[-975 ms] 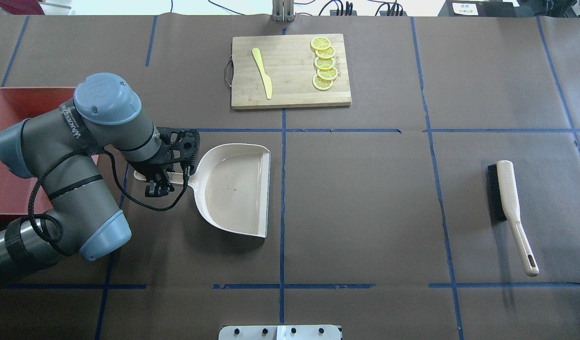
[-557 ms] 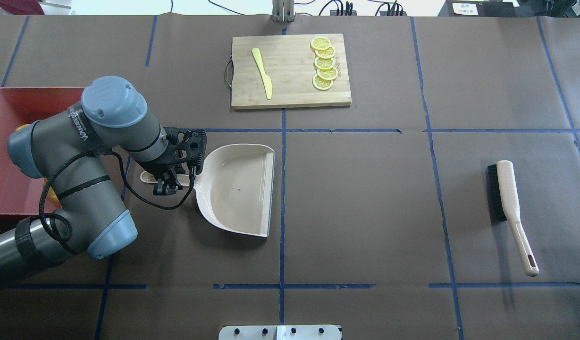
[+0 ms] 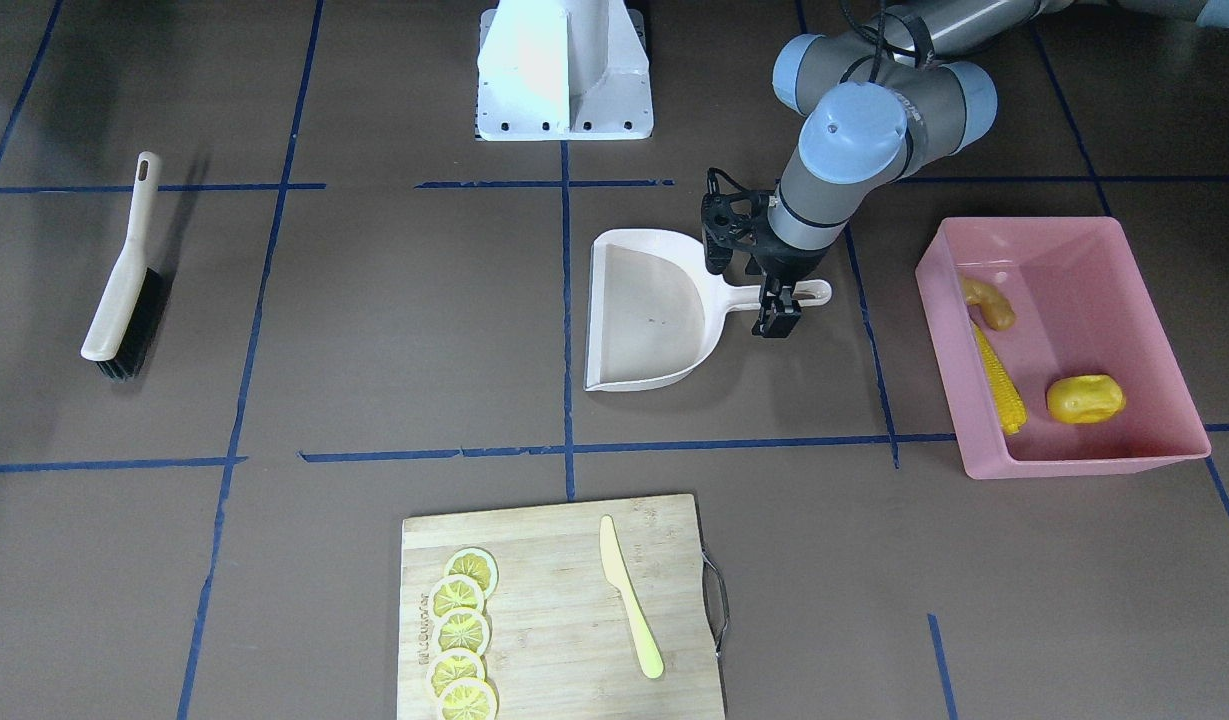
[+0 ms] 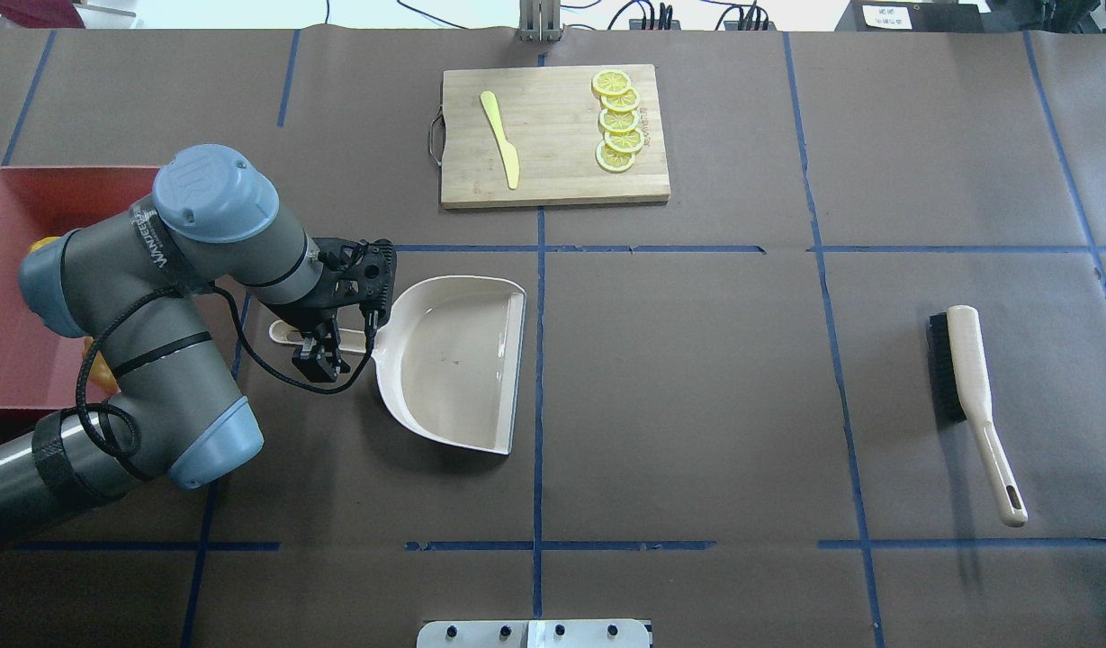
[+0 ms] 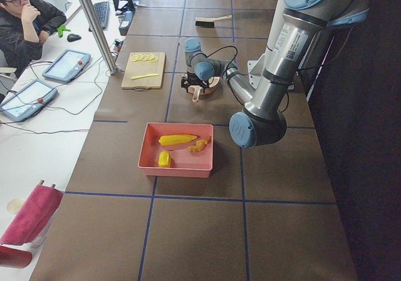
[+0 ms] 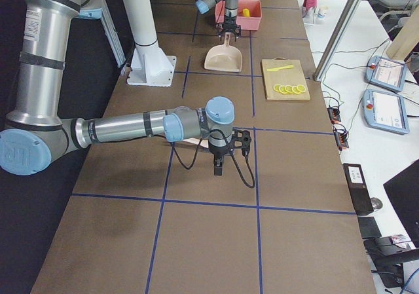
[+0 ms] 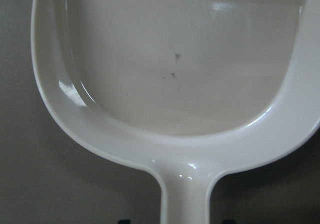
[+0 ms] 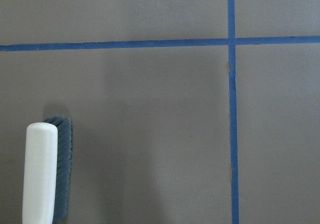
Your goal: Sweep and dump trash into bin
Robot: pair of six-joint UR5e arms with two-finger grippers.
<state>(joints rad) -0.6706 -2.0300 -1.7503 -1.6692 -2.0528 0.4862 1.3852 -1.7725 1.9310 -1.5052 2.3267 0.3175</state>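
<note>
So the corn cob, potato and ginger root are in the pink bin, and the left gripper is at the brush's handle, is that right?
Not quite: the left gripper is at the handle of the dustpan; the brush lies far across the table, as the exterior front-facing view shows. The corn cob, potato and ginger root are indeed in the pink bin.

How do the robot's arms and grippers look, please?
The left arm and right arm are grey tubes with rounded blue-grey joint caps; the left bears white lettering. The left gripper and right gripper are black, each with a looping black cable.
</note>
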